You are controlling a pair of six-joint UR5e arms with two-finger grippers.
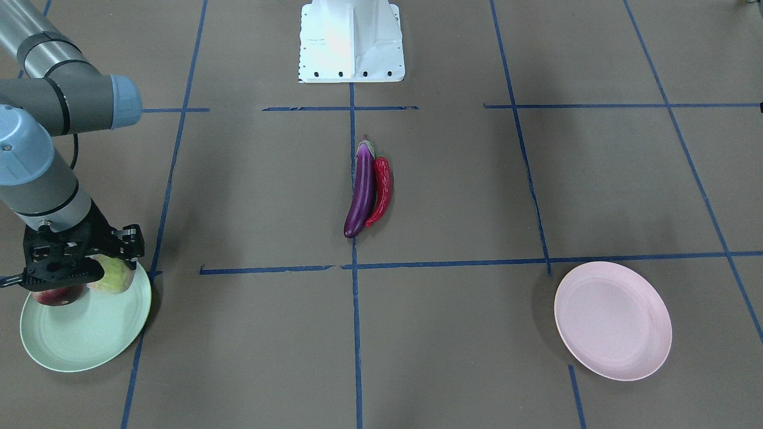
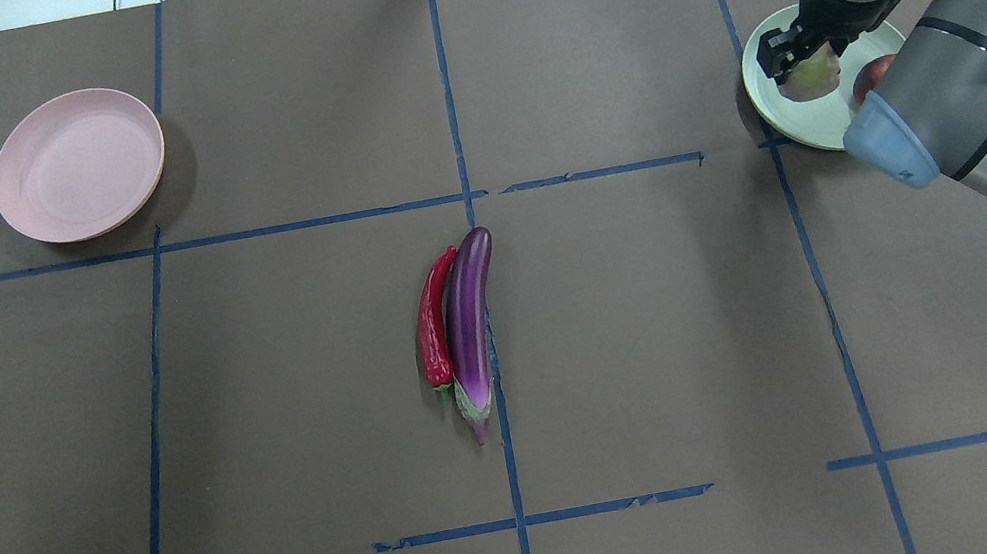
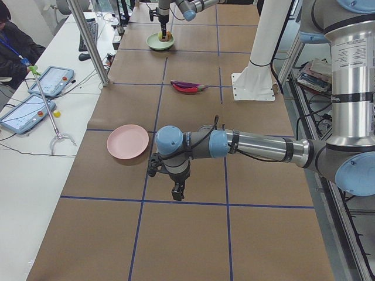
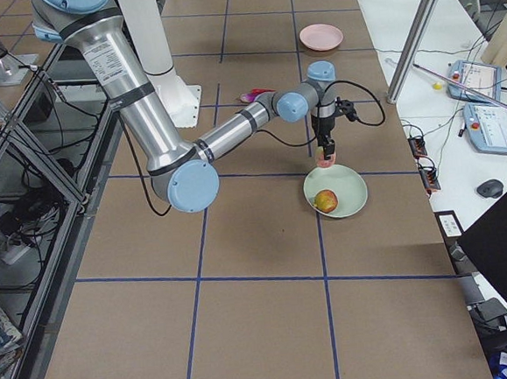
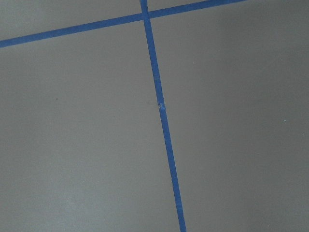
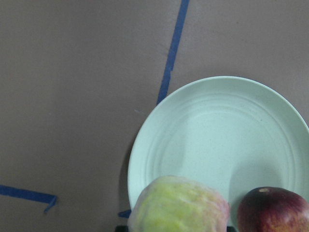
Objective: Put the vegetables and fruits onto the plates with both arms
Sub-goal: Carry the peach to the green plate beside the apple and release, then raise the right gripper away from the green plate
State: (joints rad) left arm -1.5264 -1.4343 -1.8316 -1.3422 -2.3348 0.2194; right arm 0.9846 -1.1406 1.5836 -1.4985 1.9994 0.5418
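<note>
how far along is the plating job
Done: the red fruit lies on the mint plate. In hand: the right hand holds the peach over that plate. To do: the eggplant and chili lie side by side, off both plates, and the pink plate is bare.

The long purple eggplant (image 1: 360,190) lies straight in front of my white base (image 1: 351,42), with its grey-green cap toward the base. The curved red chili pepper (image 1: 381,190) lies along it, touching it on my left side.

The mint green plate (image 1: 89,339) is farther out from the base, on my right. The dark red pomegranate-like fruit (image 1: 58,295) rests on it. My right gripper (image 1: 98,262) is closed around the pale green-pink peach-like fruit (image 1: 113,275), over the plate's edge nearer the base.

The pink plate (image 1: 613,322) lies flat, out from the base on my left. My left gripper (image 3: 176,190) points down, farther left of the base than this plate; whether its fingers are apart I cannot judge.
</note>
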